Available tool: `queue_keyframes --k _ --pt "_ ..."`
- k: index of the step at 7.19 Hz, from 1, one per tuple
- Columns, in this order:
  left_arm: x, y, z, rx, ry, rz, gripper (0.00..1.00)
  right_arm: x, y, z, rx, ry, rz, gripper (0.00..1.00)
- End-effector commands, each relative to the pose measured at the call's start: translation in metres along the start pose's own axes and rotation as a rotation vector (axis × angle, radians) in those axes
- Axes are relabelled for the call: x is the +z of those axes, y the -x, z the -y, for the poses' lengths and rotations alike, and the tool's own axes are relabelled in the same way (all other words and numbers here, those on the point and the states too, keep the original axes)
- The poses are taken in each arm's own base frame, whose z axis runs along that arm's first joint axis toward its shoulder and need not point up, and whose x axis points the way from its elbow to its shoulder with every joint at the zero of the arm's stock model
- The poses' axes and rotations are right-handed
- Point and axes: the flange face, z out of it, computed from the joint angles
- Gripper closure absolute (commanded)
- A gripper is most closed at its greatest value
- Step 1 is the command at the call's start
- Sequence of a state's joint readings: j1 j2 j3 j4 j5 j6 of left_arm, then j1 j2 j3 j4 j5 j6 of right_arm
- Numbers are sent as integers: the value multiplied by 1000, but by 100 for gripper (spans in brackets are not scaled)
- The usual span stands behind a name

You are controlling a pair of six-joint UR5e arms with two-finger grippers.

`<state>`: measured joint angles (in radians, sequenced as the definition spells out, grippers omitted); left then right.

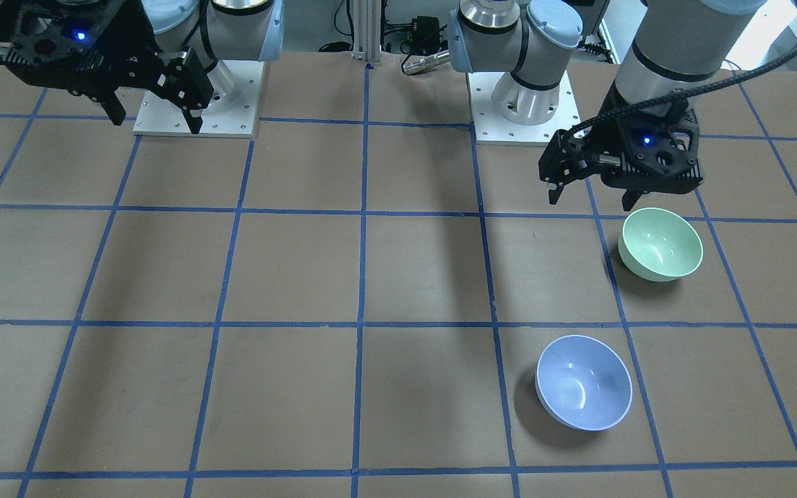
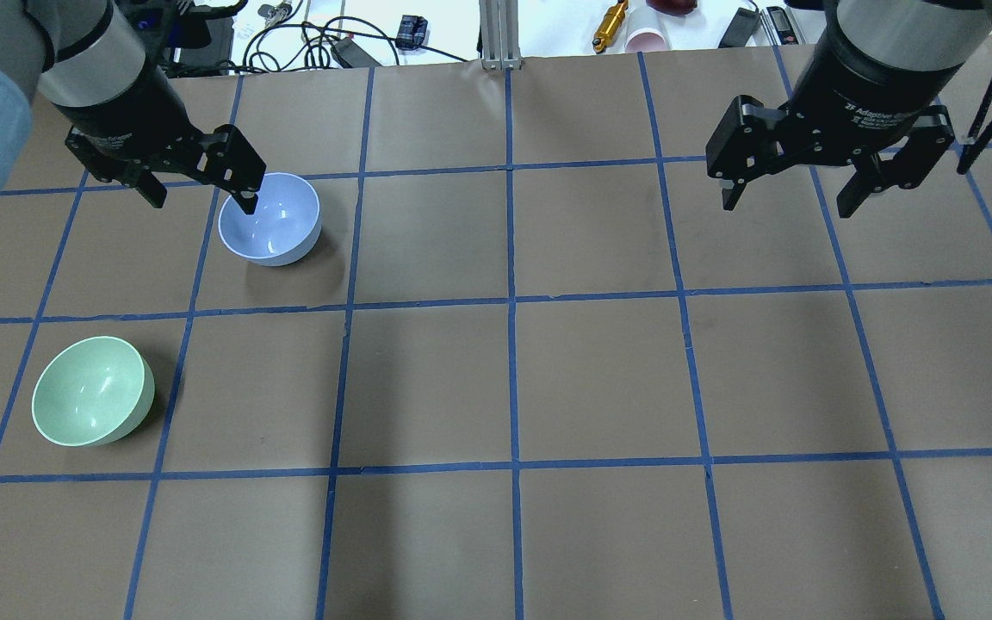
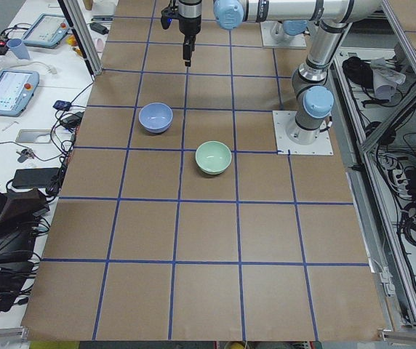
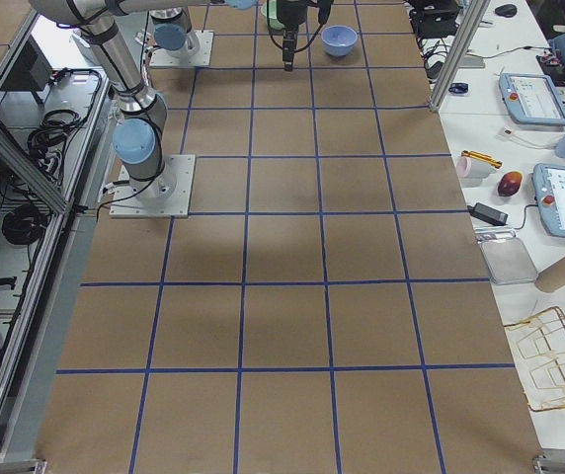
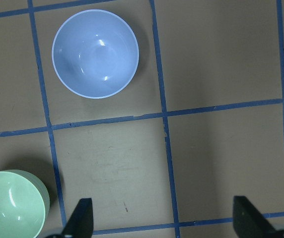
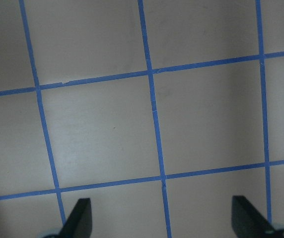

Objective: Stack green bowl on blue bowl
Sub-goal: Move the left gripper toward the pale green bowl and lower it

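The green bowl (image 2: 93, 402) stands upright on the brown table at the near left; it also shows in the front view (image 1: 660, 243) and at the lower left of the left wrist view (image 5: 10, 203). The blue bowl (image 2: 269, 220) stands upright one square farther out, apart from it, and shows in the front view (image 1: 583, 382) and the left wrist view (image 5: 95, 53). My left gripper (image 2: 199, 185) is open and empty, held high above the table to the right of both bowls. My right gripper (image 2: 806, 185) is open and empty, high over the right side.
The table (image 2: 513, 379) is brown with a blue tape grid. Both arm bases (image 1: 523, 104) stand on white plates at the robot's edge. Cables, a cup and small tools (image 2: 625, 30) lie beyond the far edge. The right wrist view shows only the grid (image 6: 152, 129).
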<state>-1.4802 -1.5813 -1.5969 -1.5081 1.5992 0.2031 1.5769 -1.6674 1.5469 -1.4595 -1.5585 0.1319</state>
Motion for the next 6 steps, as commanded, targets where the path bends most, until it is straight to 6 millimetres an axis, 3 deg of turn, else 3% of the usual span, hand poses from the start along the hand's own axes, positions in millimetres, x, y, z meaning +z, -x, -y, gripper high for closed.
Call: queue_keyframes --k 1,4,6 --pt "28 33 -8 20 46 -12 0 0 0 0 0 -1 0 0" --pt "58 94 -17 14 77 -35 0 0 0 0 0 -1 0 0" --pt "69 121 -16 3 84 -35 0 0 0 0 0 0 0 0"
